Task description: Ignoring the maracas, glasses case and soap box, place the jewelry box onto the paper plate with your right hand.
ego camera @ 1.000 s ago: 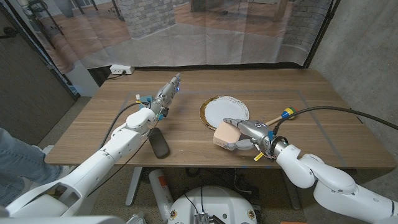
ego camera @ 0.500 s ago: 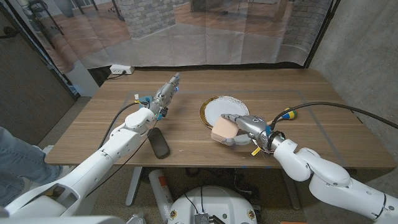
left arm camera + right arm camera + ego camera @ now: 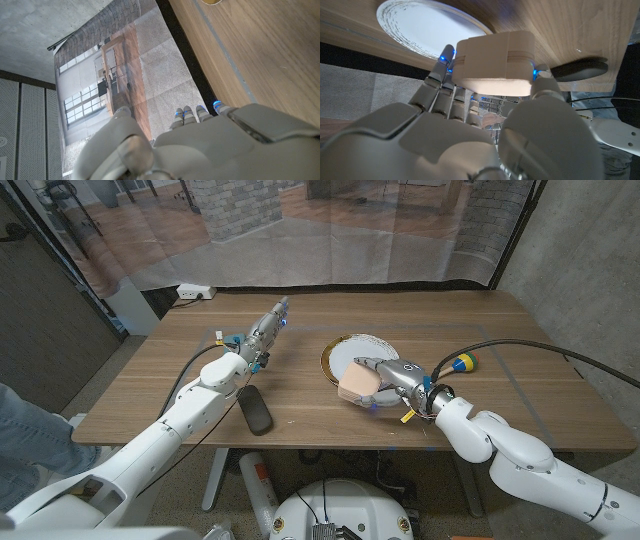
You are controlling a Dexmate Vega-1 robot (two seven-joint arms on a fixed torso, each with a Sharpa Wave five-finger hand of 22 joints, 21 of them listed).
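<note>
The wooden tabletop [image 3: 480, 395] carries everything, with bare wood stretching from the paper plate [image 3: 362, 357] toward the far edge and the right edge. The plate is white with a gold rim and sits near the middle, well in from every edge. The right hand [image 3: 395, 378] hovers at the plate's near rim, its fingers [image 3: 440, 80] clamped on the jewelry box [image 3: 357, 387], a pale peach case with rounded corners. In the right wrist view the box [image 3: 495, 60] sits between the fingers on one side and the thumb [image 3: 547, 90] on the other, with the plate [image 3: 420, 25] just beyond it. From the head view the box overlaps the plate's near edge; whether it touches the plate cannot be told. The left hand [image 3: 265, 330] hovers well apart above the left half of the tabletop, fingers straight and close together, holding nothing. The dark glasses case [image 3: 257, 412] lies beside the left forearm near the front edge. The maracas [image 3: 455, 364], with a yellow and blue head, lies right of the plate, behind the right wrist.
</note>
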